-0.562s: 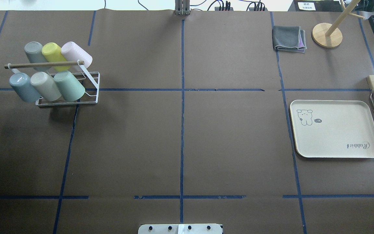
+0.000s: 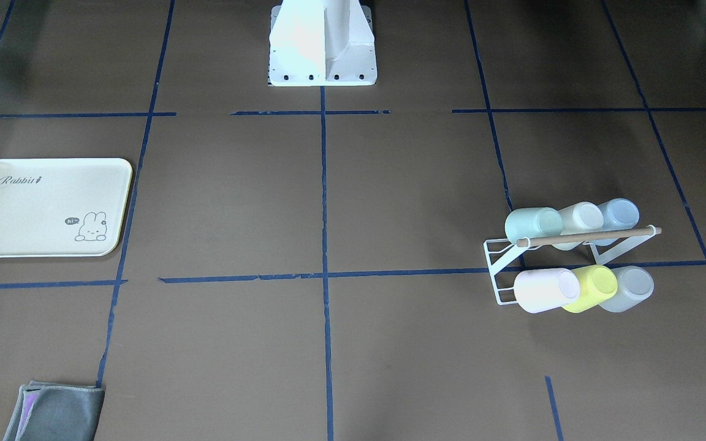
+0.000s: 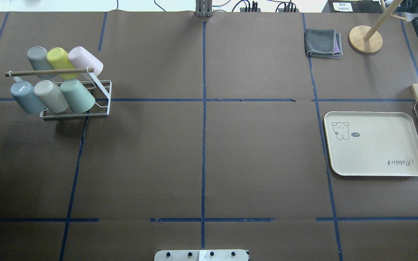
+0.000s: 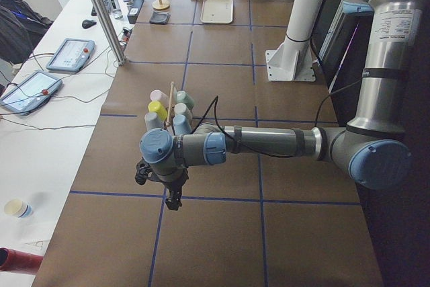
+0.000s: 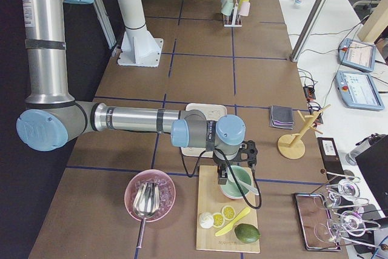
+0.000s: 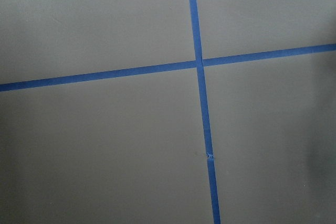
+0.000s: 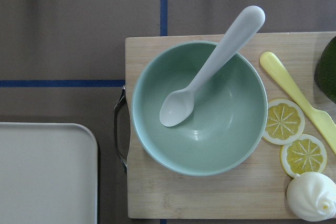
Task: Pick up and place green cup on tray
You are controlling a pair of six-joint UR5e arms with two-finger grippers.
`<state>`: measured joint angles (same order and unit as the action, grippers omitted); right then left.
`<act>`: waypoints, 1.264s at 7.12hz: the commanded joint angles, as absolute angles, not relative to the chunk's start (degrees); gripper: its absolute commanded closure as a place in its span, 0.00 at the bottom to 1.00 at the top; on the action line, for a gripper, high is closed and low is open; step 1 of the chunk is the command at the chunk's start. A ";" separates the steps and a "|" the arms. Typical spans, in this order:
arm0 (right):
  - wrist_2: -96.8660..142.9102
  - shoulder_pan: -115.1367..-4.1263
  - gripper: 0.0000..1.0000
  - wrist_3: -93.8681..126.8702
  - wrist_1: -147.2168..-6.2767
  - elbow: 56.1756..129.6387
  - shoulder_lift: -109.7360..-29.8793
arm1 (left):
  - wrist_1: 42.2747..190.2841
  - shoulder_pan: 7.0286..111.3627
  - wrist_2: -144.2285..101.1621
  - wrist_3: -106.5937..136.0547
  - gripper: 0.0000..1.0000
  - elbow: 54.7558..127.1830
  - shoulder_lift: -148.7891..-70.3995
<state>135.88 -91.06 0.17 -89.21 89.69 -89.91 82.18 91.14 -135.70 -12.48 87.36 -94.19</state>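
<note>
The green cup [image 3: 77, 95] lies tilted on a white wire rack [image 3: 102, 105] at the table's far left, at the right end of the row nearer the robot. It also shows in the front view [image 2: 534, 223] and the left side view [image 4: 186, 101]. The tray [image 3: 376, 152] lies flat and bare at the right, also in the front view [image 2: 34, 208]; its corner shows in the right wrist view [image 7: 47, 177]. My left gripper [image 4: 173, 197] hangs over bare table, nearer the camera than the rack. My right gripper [image 5: 230, 171] hangs over a green bowl beside the tray. I cannot tell whether either is open or shut.
The rack holds several other cups: yellow [image 3: 59, 58], pink [image 3: 85, 59], cream [image 3: 51, 95], blue [image 3: 24, 97]. A wooden board [image 7: 210, 198] carries a green bowl [image 7: 220, 129], spoon and lemon slices. A grey cloth [image 3: 321, 42] and wooden stand [image 3: 365, 39] sit far right.
</note>
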 commanded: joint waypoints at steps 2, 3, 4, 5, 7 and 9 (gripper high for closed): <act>135.88 -91.05 0.00 0.18 -89.21 89.91 -89.74 | 82.18 91.14 -135.70 -12.48 0.00 87.36 -94.31; 135.88 -91.05 0.00 0.18 -89.21 89.91 -89.65 | 82.18 91.14 -135.70 -12.48 0.00 87.45 -94.31; 135.79 -91.05 0.00 0.18 -89.12 90.00 -89.65 | 82.18 91.14 -135.70 -12.48 0.00 87.45 -94.39; 135.09 -90.97 0.00 0.18 -89.21 90.09 -89.39 | 82.09 91.14 -135.62 -12.48 0.00 87.45 -94.48; 133.94 -90.97 0.00 0.44 -89.21 90.09 -89.03 | 82.18 91.14 -135.62 -12.57 0.00 87.45 -94.57; 133.86 -90.88 0.00 0.35 -89.12 90.09 -88.33 | 82.18 91.14 -135.62 -12.74 0.00 87.45 -94.57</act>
<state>133.96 -90.93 0.46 -89.23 90.10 -88.46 82.17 91.14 -135.62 -12.64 87.45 -94.56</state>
